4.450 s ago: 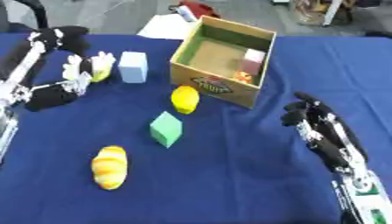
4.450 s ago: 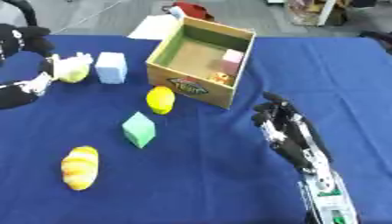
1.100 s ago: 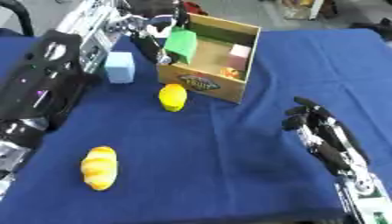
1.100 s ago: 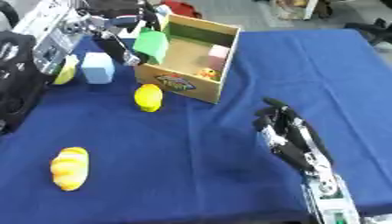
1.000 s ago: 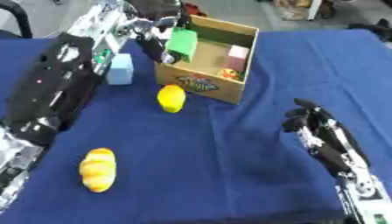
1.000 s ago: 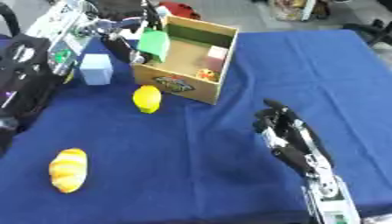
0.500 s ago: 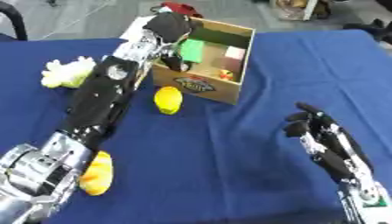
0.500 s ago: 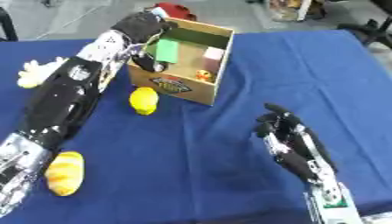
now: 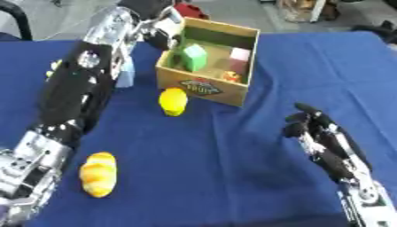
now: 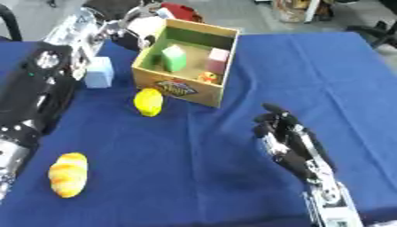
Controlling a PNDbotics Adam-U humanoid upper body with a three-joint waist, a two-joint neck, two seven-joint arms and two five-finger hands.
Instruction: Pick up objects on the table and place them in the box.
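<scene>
1. At 7 o'clock on the blue table [image 9: 232, 177] we see a bread roll [image 9: 98, 174], orange-yellow, lying alone and untouched. We judge it left to do.
2. The left arm runs from 8 o'clock up to 11 o'clock. The left hand [image 10: 138, 26] sits at the box's far-left top corner, just outside the wall. We cannot tell how its fingers stand, and we see nothing in it.
3. A pale blue cube [image 10: 99, 72] sits just beside the arm at 10 o'clock, left of the box, partly hidden in the left eye view. Not boxed yet.
4. A small yellow thing [image 9: 54, 68] peeks out behind the arm at 9 o'clock. We cannot tell what it is.
5. A lemon [image 9: 173, 101] lies near the box's front wall, around the picture's centre, apart from both hands. Also left to do.
6. The cardboard box [image 9: 203, 85] stands at 12 o'clock, open-topped, green inside. In it we see a green block [image 9: 195, 57] at the left, a pink block [image 9: 239, 55] at the right, and a small orange-yellow thing [image 9: 230, 76] near the front wall.
7. A red thing [image 10: 179, 12] lies behind the box at 12 o'clock, well off the work.
8. The right hand [image 9: 316, 137] rests idle at 4 o'clock, fingers up and slightly bent, holding nothing.
9. Our judgement: about half done. Three things in, at least three out (roll, cube, lemon), maybe the yellow thing too.
</scene>
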